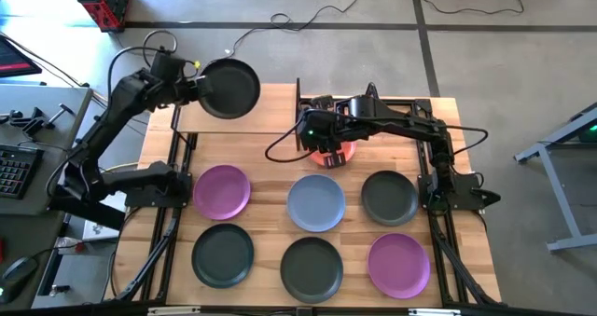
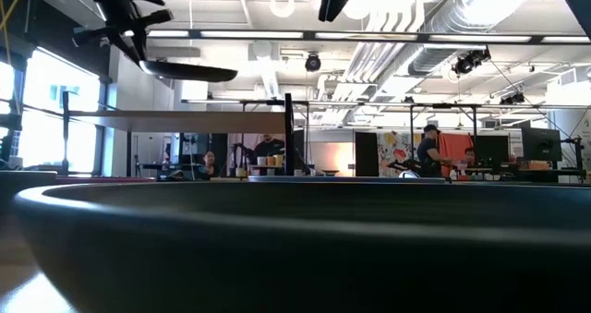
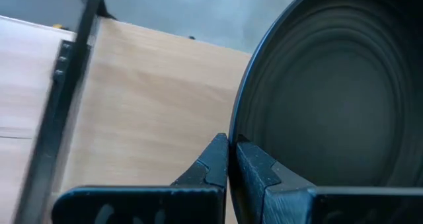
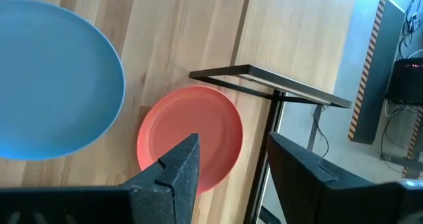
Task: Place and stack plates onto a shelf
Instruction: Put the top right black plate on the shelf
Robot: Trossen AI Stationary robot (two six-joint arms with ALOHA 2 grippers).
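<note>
My left gripper (image 1: 198, 88) is shut on a dark grey plate (image 1: 230, 88), held in the air over the far left corner of the shelf (image 1: 252, 120), a light-wood panel on thin black posts. In the low view that plate (image 2: 185, 70) hangs above the shelf board (image 2: 194, 121). My right gripper (image 4: 231, 164) is open above an orange plate (image 4: 192, 135) that lies flat on the tabletop beside the shelf's corner post (image 4: 271, 118). Several more plates lie flat on the table. My left gripper pinches the dark grey plate's rim (image 3: 239, 128) between its two fingers, one on the hollow upper face and one on the underside. The fingers come from the table's left, slanting down. The plate juts out beyond them, roughly level and clear of the shelf.
On the table lie a purple plate (image 1: 221, 190), a light blue plate (image 1: 315, 202), a dark grey plate (image 1: 389, 197), and nearer the front two dark grey plates (image 1: 222, 254) (image 1: 312, 268) and a purple plate (image 1: 399, 264). One dark plate (image 2: 295, 248) fills the low view's foreground.
</note>
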